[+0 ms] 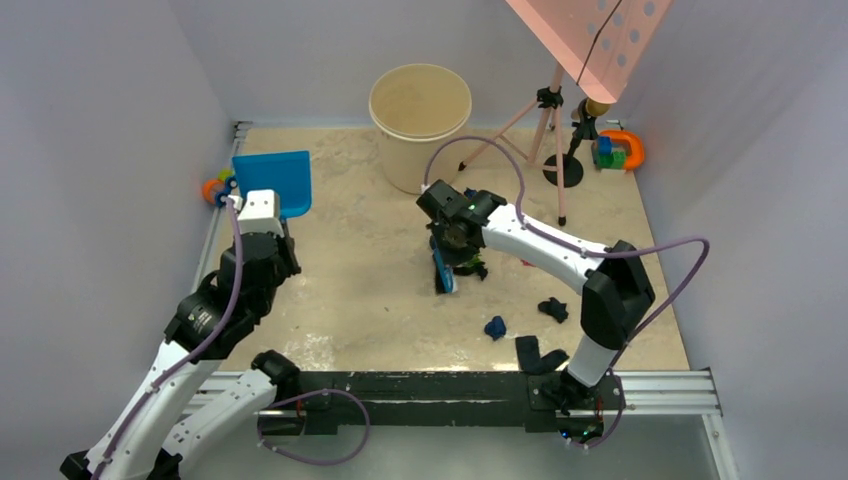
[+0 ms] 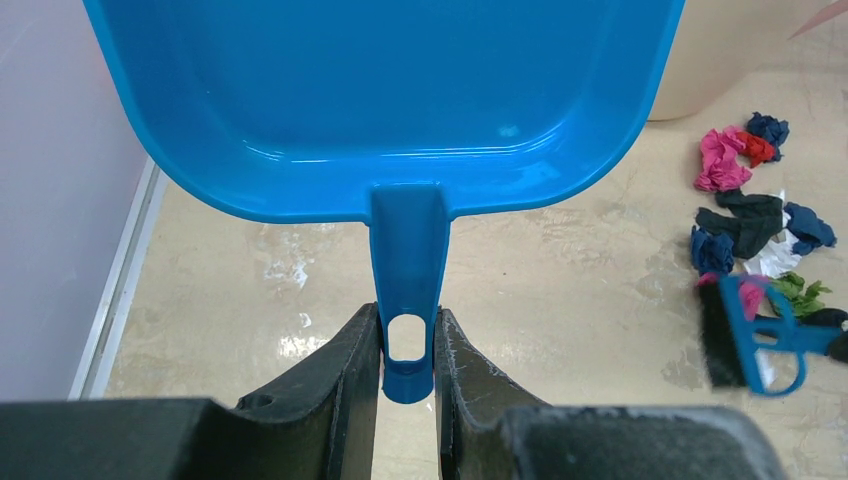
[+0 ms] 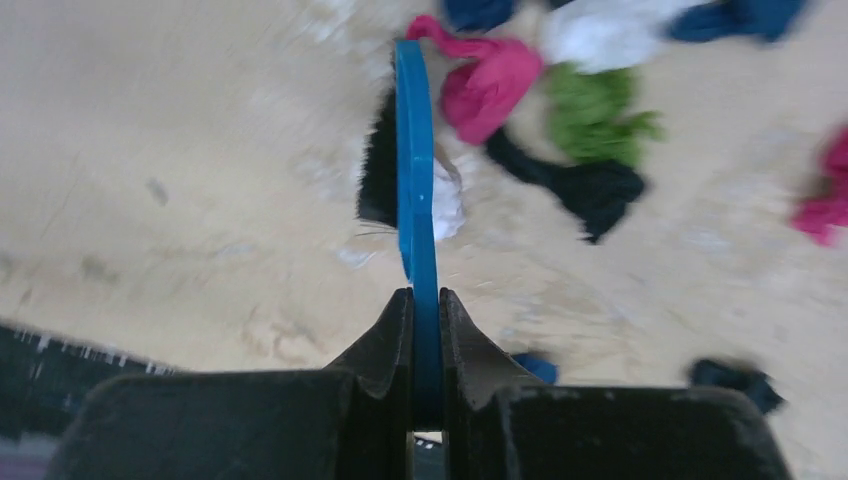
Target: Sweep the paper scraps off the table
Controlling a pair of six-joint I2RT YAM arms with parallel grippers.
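1 blue dustpan [image 2: 380, 90] pinched by its handle in left jaws, 1 blue brush [image 3: 413, 130] clamped in right jaws. Paper scraps [image 2: 745, 225]: roughly ten bunched mid table [image 2: 560, 290] at the brush, two strays nearer the front.

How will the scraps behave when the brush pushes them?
Probably light: the scraps are small crumpled wads, so the brush should shift them easily. Likely to scatter rather than slide together, since they lie loose. Crumpled, not round, so unlikely to roll far.
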